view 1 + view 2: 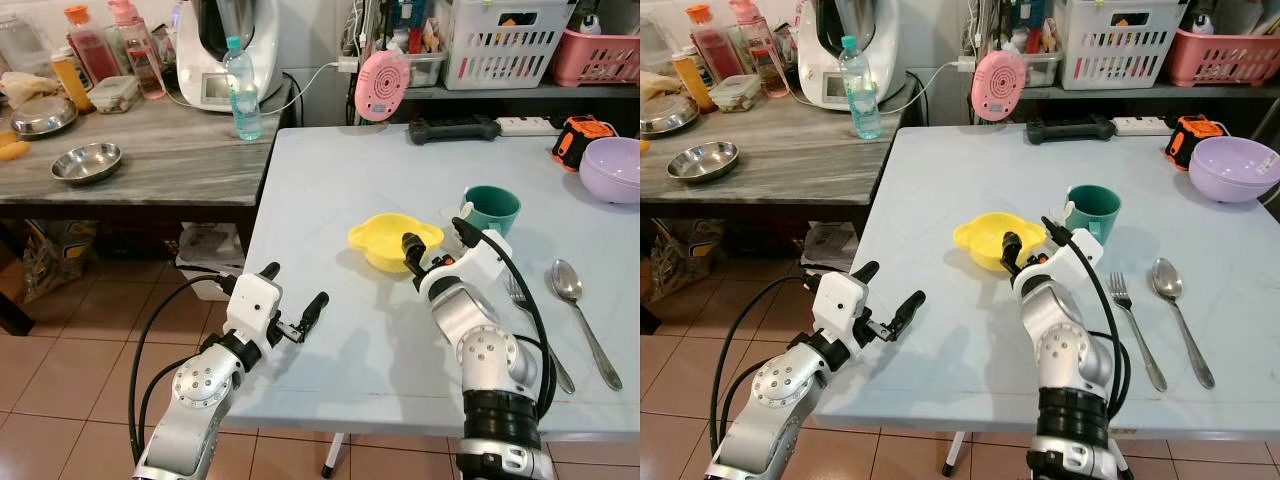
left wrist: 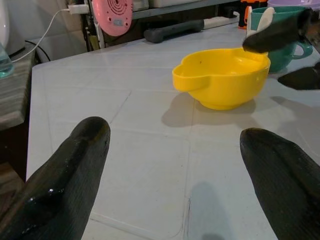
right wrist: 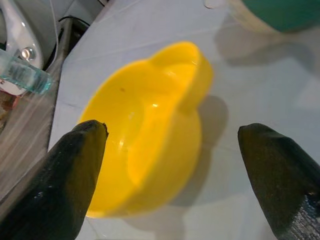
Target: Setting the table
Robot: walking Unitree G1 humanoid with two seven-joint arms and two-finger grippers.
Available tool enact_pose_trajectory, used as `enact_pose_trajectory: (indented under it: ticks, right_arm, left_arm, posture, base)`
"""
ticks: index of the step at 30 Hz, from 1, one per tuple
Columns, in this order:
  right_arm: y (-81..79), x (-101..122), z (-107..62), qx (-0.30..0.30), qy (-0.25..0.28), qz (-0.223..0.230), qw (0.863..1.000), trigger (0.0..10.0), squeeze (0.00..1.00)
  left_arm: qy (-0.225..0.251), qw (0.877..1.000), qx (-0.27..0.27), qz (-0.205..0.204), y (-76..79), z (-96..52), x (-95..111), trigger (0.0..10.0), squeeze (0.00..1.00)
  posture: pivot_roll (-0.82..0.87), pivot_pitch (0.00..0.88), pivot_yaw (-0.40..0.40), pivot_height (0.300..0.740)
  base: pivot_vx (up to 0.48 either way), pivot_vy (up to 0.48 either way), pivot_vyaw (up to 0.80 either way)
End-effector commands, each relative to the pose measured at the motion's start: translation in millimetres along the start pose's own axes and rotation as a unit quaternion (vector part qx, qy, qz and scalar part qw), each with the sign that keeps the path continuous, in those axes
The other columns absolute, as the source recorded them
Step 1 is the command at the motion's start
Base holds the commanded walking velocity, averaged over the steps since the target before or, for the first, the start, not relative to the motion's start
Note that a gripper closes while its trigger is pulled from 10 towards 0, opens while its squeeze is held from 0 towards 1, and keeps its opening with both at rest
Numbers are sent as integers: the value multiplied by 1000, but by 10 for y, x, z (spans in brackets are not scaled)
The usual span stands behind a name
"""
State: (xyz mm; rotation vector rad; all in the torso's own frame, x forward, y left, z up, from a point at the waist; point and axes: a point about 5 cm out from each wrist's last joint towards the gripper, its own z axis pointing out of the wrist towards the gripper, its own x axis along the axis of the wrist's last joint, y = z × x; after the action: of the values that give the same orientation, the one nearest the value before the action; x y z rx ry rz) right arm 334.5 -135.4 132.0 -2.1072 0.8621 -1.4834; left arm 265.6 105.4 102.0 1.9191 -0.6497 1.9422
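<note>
A yellow bowl point(image 1: 390, 240) with a small handle stands near the middle of the pale blue table point(image 1: 330, 180). My right gripper point(image 1: 437, 238) is open just above the bowl's near right rim, one finger over the rim and the other toward the green mug point(image 1: 492, 207). In the right wrist view the bowl point(image 3: 150, 130) lies between the open fingers point(image 3: 75, 170). A fork point(image 1: 1135, 330) and a spoon point(image 1: 578, 310) lie to the right of that arm. My left gripper point(image 1: 292, 290) is open and empty over the table's near left part, pointing at the bowl point(image 2: 220, 77).
A purple bowl point(image 1: 612, 168) sits at the table's right edge. A pink round device point(image 1: 382, 85), a black handle point(image 1: 452, 129), a power strip point(image 1: 527, 125) and an orange tape measure point(image 1: 580, 135) line the far edge. On the left, a wooden counter point(image 1: 160, 160) holds steel bowls and a water bottle point(image 1: 242, 90).
</note>
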Motion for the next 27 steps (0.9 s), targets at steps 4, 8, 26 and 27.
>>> enact_pose_trajectory:
  ticks: [4, 8, 26, 27]
  right_arm:
    - [-159, 21, 39, 7, -17, -2, 1000, 0, 0]
    - [-177, -4, 64, 1, -35, -7, 999, 0, 0]
    - [-77, -64, 86, -30, -62, -12, 998, 0, 0]
    - [-71, -64, 86, -30, -62, -14, 998, 0, 0]
  left_arm:
    - [-5, 1000, -6, 3, -15, -5, 3, 10000, 0]
    - [-10, 1000, -8, 1, -7, 0, -14, 10000, 0]
    - [-21, 1000, -14, -1, -1, 1, -51, 10000, 0]
    - [-21, 1000, -14, 0, -1, 2, -51, 10000, 0]
  posture:
    - [-55, 4, 42, 740]
    - [-55, 5, 38, 740]
    - [-58, 7, 44, 740]
    - [-58, 7, 44, 740]
  base:
    - [0, 0, 0]
    - [0, 0, 0]
    - [0, 0, 0]
    - [0, 0, 0]
